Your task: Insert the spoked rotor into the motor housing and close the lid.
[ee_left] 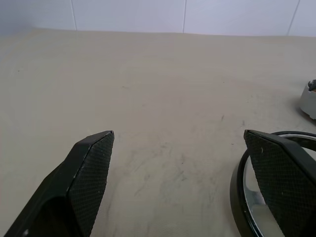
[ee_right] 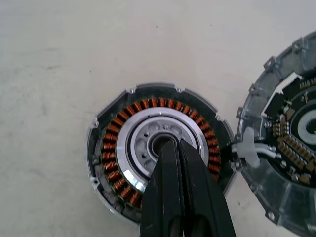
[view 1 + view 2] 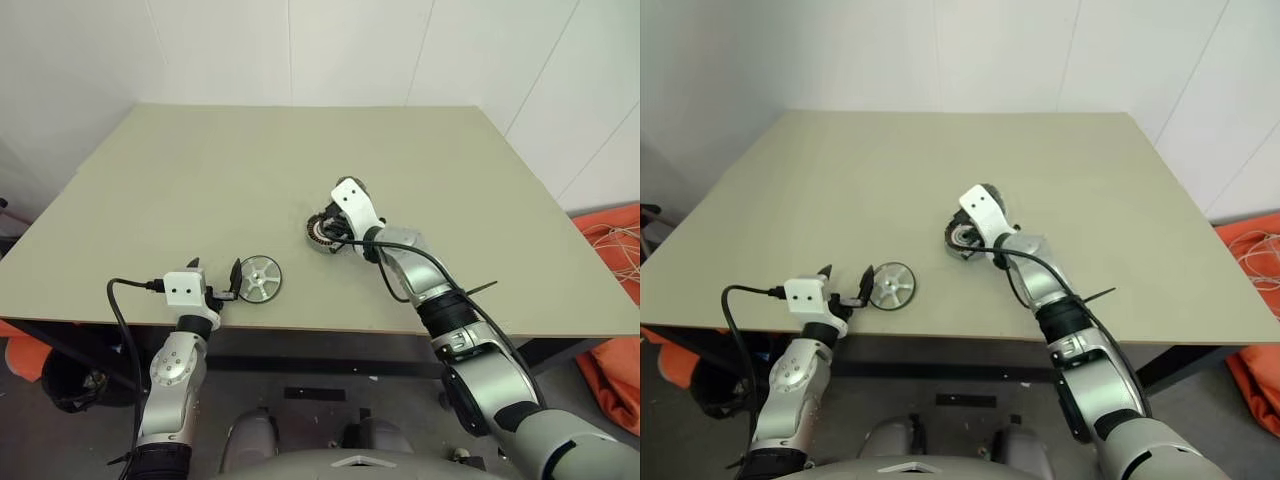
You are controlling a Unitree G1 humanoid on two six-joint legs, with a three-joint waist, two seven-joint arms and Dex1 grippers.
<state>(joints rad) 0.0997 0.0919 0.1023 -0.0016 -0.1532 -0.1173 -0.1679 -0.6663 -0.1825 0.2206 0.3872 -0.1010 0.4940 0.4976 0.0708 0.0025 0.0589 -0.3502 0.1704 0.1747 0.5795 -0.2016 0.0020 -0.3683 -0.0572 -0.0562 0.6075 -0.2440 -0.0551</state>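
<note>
I take the housing [image 2: 159, 163] as my landmark; it sits on the tabletop [image 3: 200, 180] about mid-width and somewhat toward the near edge. From the head I can barely see it: my right arm's white wrist covers most of it, leaving a crescent of copper windings and dark rim [image 3: 318, 234]. The right wrist view shows it whole, a ring of copper-brown windings around a pale silver centre with a dark bore.

My right pincer [image 2: 177, 148] hangs over the housing with its two black fingers pressed together, pinching nothing. Their tips line up with the bore at the centre, but I cannot tell whether they touch it or hover above.

The lid [image 2: 286, 148] lies just beside the housing, inner face up, with circuit parts and a notched edge. It is cut off at the frame's edge, and a pale cable piece runs between it and the housing. In the head views I cannot make it out behind the arm.

The rotor [image 3: 259, 278] lies flat well apart from the housing, nearer the tabletop's front edge and toward my left.

My left pincer [image 3: 215, 279] is spread wide, level, holding nothing, just beside the rotor. In its wrist view, one finger [image 1: 281, 177] hides part of the rotor's rim [image 1: 239, 197].
</note>
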